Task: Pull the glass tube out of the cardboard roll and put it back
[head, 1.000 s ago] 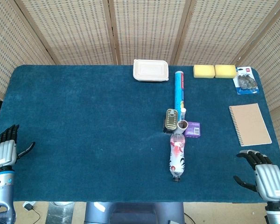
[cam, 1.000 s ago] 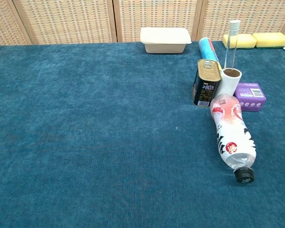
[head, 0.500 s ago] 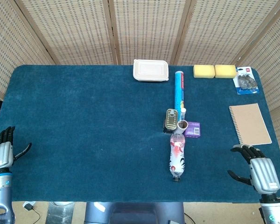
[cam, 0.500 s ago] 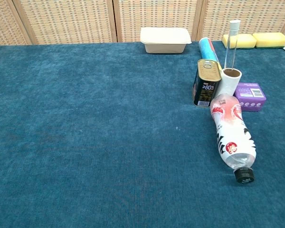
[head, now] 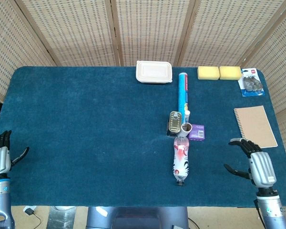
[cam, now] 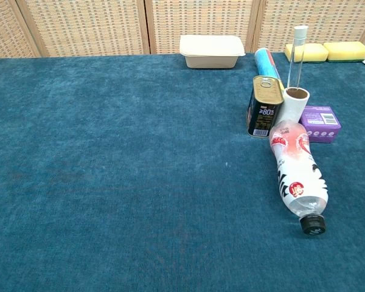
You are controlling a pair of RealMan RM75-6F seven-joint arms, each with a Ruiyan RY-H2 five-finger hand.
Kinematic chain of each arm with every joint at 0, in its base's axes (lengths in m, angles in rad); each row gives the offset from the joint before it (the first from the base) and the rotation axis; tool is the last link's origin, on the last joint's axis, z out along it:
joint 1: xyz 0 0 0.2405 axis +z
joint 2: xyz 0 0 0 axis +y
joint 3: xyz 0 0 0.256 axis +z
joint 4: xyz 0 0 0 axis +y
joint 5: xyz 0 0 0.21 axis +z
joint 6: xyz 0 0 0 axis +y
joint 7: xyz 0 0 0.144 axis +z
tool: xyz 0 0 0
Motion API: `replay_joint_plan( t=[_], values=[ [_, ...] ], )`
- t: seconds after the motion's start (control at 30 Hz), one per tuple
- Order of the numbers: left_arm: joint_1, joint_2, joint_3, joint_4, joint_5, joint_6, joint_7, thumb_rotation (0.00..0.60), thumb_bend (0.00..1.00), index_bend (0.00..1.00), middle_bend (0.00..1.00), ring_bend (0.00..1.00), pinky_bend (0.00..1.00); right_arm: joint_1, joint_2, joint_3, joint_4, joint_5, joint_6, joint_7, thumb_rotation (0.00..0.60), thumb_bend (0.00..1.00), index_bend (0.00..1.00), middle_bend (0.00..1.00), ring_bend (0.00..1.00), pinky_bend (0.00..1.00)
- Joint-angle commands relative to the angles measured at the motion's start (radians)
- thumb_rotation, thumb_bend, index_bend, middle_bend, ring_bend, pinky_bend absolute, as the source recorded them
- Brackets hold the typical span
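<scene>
A white cardboard roll (cam: 294,104) stands upright at mid-table, also seen from above as the roll (head: 186,128). A glass tube (cam: 297,56) with a white cap sticks up out of it, leaning slightly; from above the tube (head: 187,114) shows just behind the roll's mouth. My right hand (head: 258,165) hovers over the table's near right corner, fingers spread, holding nothing, well right of the roll. My left hand (head: 0,159) is over the near left corner, fingers apart, empty. Neither hand shows in the chest view.
Crowding the roll: a tin can (cam: 264,106) at its left, a purple box (cam: 320,123) at its right, a plastic bottle (cam: 298,172) lying in front, a blue tube (head: 182,90) behind. A lidded container (head: 154,71), two sponges (head: 219,72), a notebook (head: 255,126) and a blister pack (head: 251,82) lie farther off.
My right hand has moved forward and to the left over the table's near right corner. My left hand has barely moved. The objects have stayed put.
</scene>
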Motion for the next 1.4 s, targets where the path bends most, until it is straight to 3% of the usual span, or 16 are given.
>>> replay_joint_plan(
  t=[0.03, 0.3, 0.7, 0.9, 1.2, 1.4],
  values=[
    [0.000, -0.001, 0.000, 0.001, 0.000, 0.000, 0.002, 0.000, 0.00, 0.00, 0.06, 0.00, 0.06, 0.017, -0.020, 0.010, 0.014, 0.004, -0.010, 0.021, 0.600, 0.18, 0.32, 0.33, 0.28, 0.30],
    [-0.001, -0.001, -0.001, 0.000, -0.001, -0.001, 0.009, 0.000, 0.00, 0.00, 0.06, 0.00, 0.06, 0.061, -0.085, 0.039, 0.050, 0.021, -0.035, 0.077, 0.600, 0.18, 0.32, 0.33, 0.27, 0.30],
    [-0.001, -0.001, -0.003, 0.000, -0.002, -0.004, 0.012, 0.000, 0.00, 0.00, 0.06, 0.00, 0.06, 0.152, -0.174, 0.107, 0.101, 0.116, -0.133, 0.062, 0.600, 0.14, 0.32, 0.31, 0.27, 0.30],
    [-0.001, -0.001, -0.002, -0.001, -0.002, -0.004, 0.012, 0.000, 0.00, 0.00, 0.06, 0.00, 0.06, 0.178, -0.199, 0.136, 0.108, 0.152, -0.147, 0.026, 0.546, 0.13, 0.32, 0.31, 0.27, 0.31],
    [-0.001, -0.001, -0.003, 0.000, -0.002, -0.005, 0.013, 0.000, 0.00, 0.00, 0.06, 0.00, 0.06, 0.224, -0.261, 0.164, 0.148, 0.227, -0.209, 0.003, 0.532, 0.12, 0.32, 0.32, 0.28, 0.32],
    [0.000, -0.001, -0.003, 0.000, -0.002, -0.005, 0.012, 0.000, 0.00, 0.00, 0.06, 0.00, 0.06, 0.250, -0.307, 0.187, 0.185, 0.256, -0.214, -0.013, 0.480, 0.12, 0.31, 0.31, 0.28, 0.32]
  ],
)
